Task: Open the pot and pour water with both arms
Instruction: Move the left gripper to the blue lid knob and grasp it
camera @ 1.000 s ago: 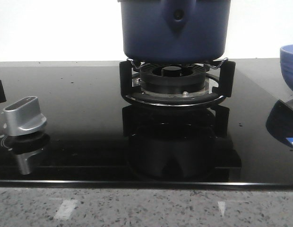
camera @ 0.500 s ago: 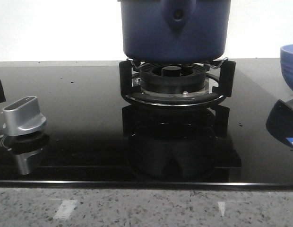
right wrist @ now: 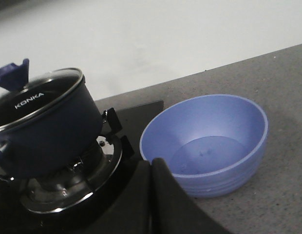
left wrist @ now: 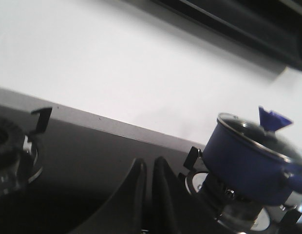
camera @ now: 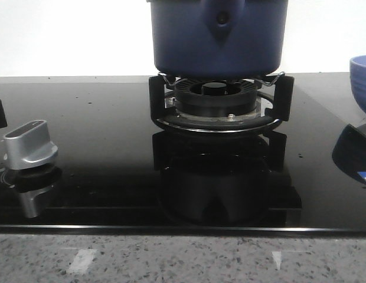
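The front view's top edge cuts off the pot (camera: 218, 41) above its sides, and its right edge halves the bowl (camera: 362, 82).

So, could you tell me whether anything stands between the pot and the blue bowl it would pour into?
Nothing visible does: the pot sits on its burner, the bowl beside the hob, with open counter between.

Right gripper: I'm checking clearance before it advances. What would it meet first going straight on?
Probably the light blue plastic bowl, just ahead of the shut right gripper; the dark navy pot sits off to one side. Depth is uncertain.
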Tool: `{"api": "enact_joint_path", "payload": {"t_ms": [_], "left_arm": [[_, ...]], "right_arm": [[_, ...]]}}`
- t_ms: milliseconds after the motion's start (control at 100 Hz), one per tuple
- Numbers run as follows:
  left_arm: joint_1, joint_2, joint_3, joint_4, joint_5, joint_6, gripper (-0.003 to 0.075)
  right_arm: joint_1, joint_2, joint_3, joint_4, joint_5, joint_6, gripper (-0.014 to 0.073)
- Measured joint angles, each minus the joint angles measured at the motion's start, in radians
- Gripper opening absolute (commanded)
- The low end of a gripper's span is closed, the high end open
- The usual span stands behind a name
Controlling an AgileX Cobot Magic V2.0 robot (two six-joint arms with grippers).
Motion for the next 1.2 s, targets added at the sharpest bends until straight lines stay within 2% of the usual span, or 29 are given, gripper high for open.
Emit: {"api": "enact_joint_path", "payload": {"t_ms": [80, 130, 170, 250, 310, 320, 440, 510, 890, 1060, 1200], "left_arm": [[0.0, 0.059, -0.045, 0.004, 0.027, 0.077, 0.001], [0.0, 0.1, -0.067, 0.004, 0.043, 0.119, 0.0078], [0.0, 0.134, -0.081, 0.0, 0.051, 0.153, 0.0162], [-0.006, 0.191, -0.103, -0.019, 0.058, 0.217, 0.0336], [-0.024, 0.227, -0.117, -0.046, 0.058, 0.264, 0.0398], [-0.026, 0.231, -0.121, -0.049, 0.058, 0.269, 0.0403], [-0.087, 0.29, -0.17, -0.091, 0.058, 0.372, 0.0395], [-0.127, 0.329, -0.203, -0.119, 0.056, 0.454, 0.0395], [-0.366, 0.691, -0.422, -0.348, 0.03, 0.81, 0.0473], [-0.471, 0.866, -0.537, -0.4, -0.014, 0.901, 0.0473], [-0.544, 1.001, -0.637, -0.414, -0.047, 0.92, 0.0473]], "right_arm": [[0.015, 0.03, -0.048, -0.07, 0.016, -0.013, -0.0069], [0.02, 0.035, -0.064, -0.105, 0.016, -0.018, -0.006], [0.023, 0.037, -0.07, -0.127, 0.014, -0.019, -0.0045], [0.024, 0.037, -0.074, -0.147, 0.014, -0.022, 0.0041], [0.025, 0.037, -0.075, -0.151, 0.014, -0.022, 0.0132], [0.025, 0.037, -0.075, -0.151, 0.014, -0.022, 0.0168], [0.025, 0.037, -0.075, -0.155, 0.014, -0.024, 0.035], [0.025, 0.037, -0.075, -0.156, 0.009, -0.024, 0.0398], [0.025, 0.037, -0.075, -0.156, -0.014, -0.024, 0.0393], [0.025, 0.037, -0.075, -0.156, -0.012, -0.026, 0.0393], [0.025, 0.037, -0.075, -0.145, -0.002, -0.026, 0.0393]]}}
